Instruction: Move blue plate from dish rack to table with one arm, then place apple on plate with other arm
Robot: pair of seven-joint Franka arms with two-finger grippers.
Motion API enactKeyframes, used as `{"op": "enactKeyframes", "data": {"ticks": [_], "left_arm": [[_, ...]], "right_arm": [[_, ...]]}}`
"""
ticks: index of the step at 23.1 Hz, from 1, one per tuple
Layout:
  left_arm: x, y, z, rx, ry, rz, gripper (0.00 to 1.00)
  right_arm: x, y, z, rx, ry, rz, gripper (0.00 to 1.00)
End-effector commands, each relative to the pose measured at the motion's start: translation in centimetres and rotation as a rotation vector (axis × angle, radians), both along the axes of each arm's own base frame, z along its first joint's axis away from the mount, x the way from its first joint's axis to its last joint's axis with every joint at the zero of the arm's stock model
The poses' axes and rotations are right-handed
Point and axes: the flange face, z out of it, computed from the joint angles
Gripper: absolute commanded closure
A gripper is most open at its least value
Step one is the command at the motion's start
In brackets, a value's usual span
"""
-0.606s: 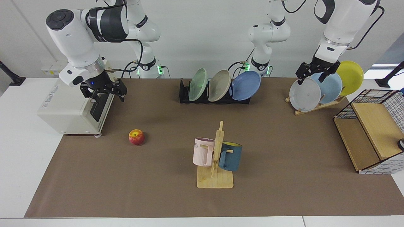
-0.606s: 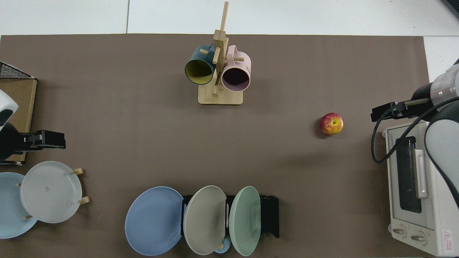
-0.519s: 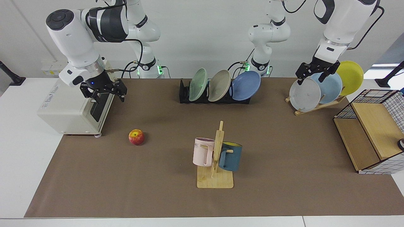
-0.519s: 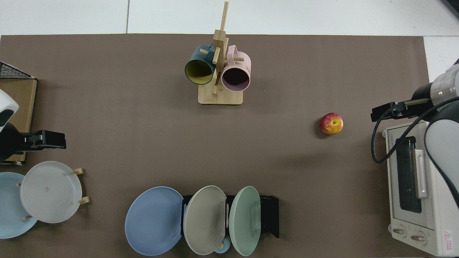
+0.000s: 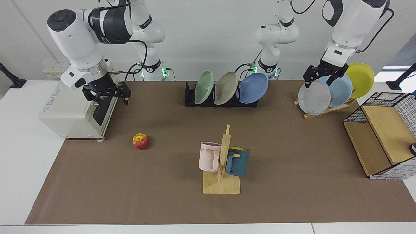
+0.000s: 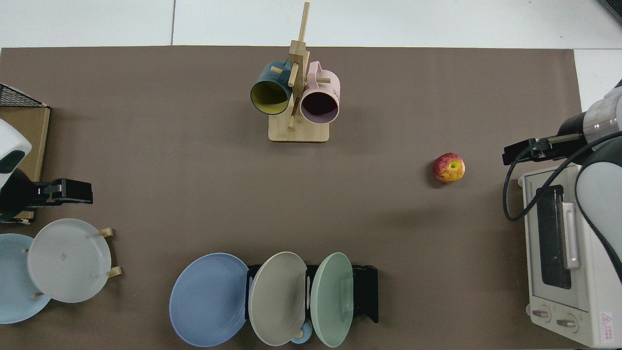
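The blue plate (image 5: pixel 253 88) (image 6: pixel 209 299) leans in the end slot of the black dish rack (image 5: pixel 189 97) (image 6: pixel 365 291), beside a beige and a pale green plate. The red and yellow apple (image 5: pixel 140 141) (image 6: pixel 449 167) lies on the table's brown mat (image 5: pixel 292 146). My left gripper (image 5: pixel 320 79) (image 6: pixel 73 191) hangs open in front of and above the wooden plate stand, well to the side of the rack. My right gripper (image 5: pixel 107 97) (image 6: pixel 520 151) is open in front of the toaster oven, near and above the apple, with nothing held.
A wooden mug tree (image 5: pixel 222 169) with a pink and a dark blue mug stands mid-table. The slanted wooden stand (image 5: pixel 325 109) holds grey, sky-blue and yellow plates. A toaster oven (image 5: pixel 74 110) and a wire-and-wood shelf (image 5: pixel 380 139) stand at the two ends.
My left gripper has lowered slightly in front of the wooden stand. The right arm, the plates and the apple have not moved.
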Motion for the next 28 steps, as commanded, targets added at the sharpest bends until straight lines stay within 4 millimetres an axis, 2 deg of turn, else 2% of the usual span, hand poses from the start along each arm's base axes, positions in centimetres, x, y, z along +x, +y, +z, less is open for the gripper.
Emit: {"op": "enactKeyframes", "data": {"ticks": [1, 11, 18, 22, 25, 28], "left_arm": [[-0.4, 0.3, -0.5, -0.005, 0.003, -0.003, 0.0], [1.2, 0.7, 0.1, 0.004, -0.097, -0.003, 0.01], [0.6, -1.7, 1.2, 0.007, -0.108, -0.035, 0.01], [-1.2, -2.2, 2.5, 0.036, -0.098, -0.026, 0.01], [-3.1, -5.6, 2.1, 0.194, -0.083, -0.057, 0.0], [-6.6, -8.4, 1.3, 0.286, -0.097, -0.076, 0.0]], "right_arm": [[-0.5, 0.1, 0.3, 0.005, 0.002, -0.015, 0.0], [-0.5, 0.1, 0.3, 0.005, 0.002, -0.015, 0.0], [-0.5, 0.1, 0.3, 0.005, 0.004, -0.015, 0.0], [-0.9, -0.1, 0.4, -0.013, 0.01, -0.014, 0.0], [-0.9, 0.0, -0.9, -0.014, 0.01, -0.005, 0.0], [-0.6, 0.2, -3.5, -0.014, -0.002, -0.006, 0.0]]}}
